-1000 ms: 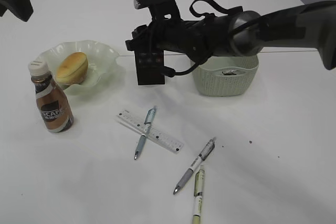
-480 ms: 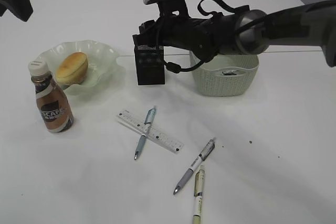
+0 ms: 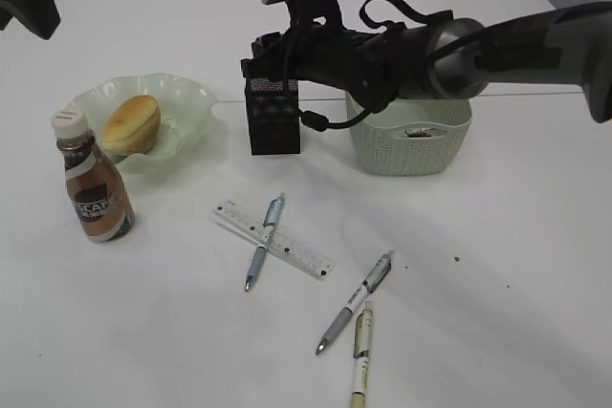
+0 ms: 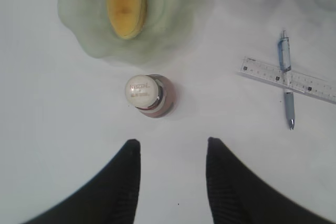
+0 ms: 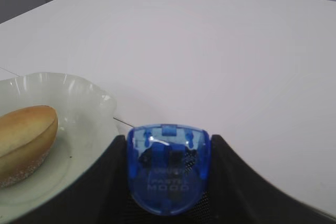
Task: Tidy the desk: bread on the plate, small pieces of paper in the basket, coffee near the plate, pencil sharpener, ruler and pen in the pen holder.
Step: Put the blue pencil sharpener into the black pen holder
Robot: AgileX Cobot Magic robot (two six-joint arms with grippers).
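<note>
While the right gripper (image 5: 168, 182) clamps the blue sharpener (image 5: 168, 167) directly above the pen holder (image 3: 274, 117), an off-centre release could bounce it off the rim; the left gripper (image 4: 172, 153) hangs open, empty.

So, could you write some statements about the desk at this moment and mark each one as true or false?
1. The bread lies on the plate. True.
2. The right gripper holds a blue pencil sharpener. True.
3. The coffee bottle lies on its side. False: it stands upright with its white cap on top.
4. A pen lies across the ruler. True.
5. All pens are already in the pen holder. False: three pens still lie on the table.
6. The left gripper holds the coffee bottle. False: its jaws stand open and empty above the table.
</note>
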